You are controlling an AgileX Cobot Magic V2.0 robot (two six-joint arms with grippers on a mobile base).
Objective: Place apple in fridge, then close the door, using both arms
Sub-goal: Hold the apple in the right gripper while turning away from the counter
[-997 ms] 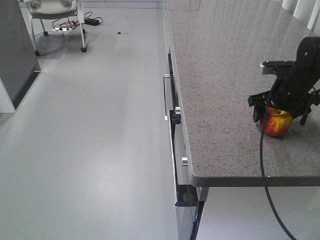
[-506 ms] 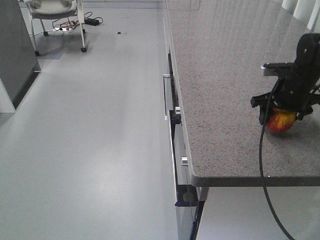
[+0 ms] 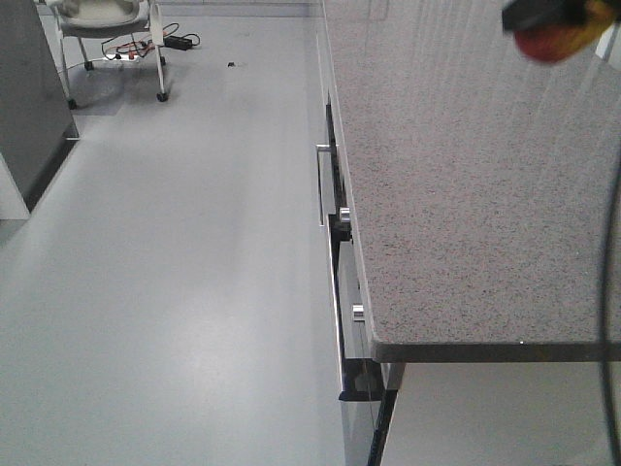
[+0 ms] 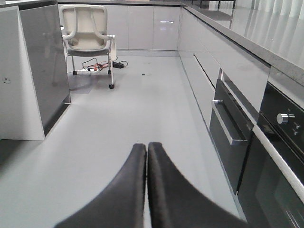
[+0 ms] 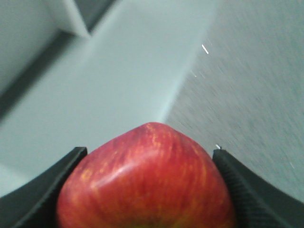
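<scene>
The red, yellow-streaked apple [image 5: 147, 190] fills the bottom of the right wrist view, and my right gripper [image 5: 148, 152] is shut on it with a black finger on each side. In the front view the apple [image 3: 551, 41] and the right gripper [image 3: 545, 21] are a blur at the top right, high above the counter. My left gripper [image 4: 146, 145] is shut on nothing, its tips together over the bare floor. The dark grey fridge [image 4: 43, 71] stands at the left, also in the front view as the fridge [image 3: 27, 97]. Its inside and the door's inner face do not show.
The grey speckled counter [image 3: 456, 194] runs along the right, with drawer handles [image 3: 322, 184] sticking out into the aisle. A built-in oven [image 4: 280, 142] sits under it. A white chair [image 4: 88, 28] and floor cables [image 4: 102, 65] are at the far end. A black cable [image 3: 613, 291] hangs at the right edge.
My right gripper closed round the apple on the counter and has lifted it clear, rising to the top of the front view. The counter spot where it stood is now bare.
</scene>
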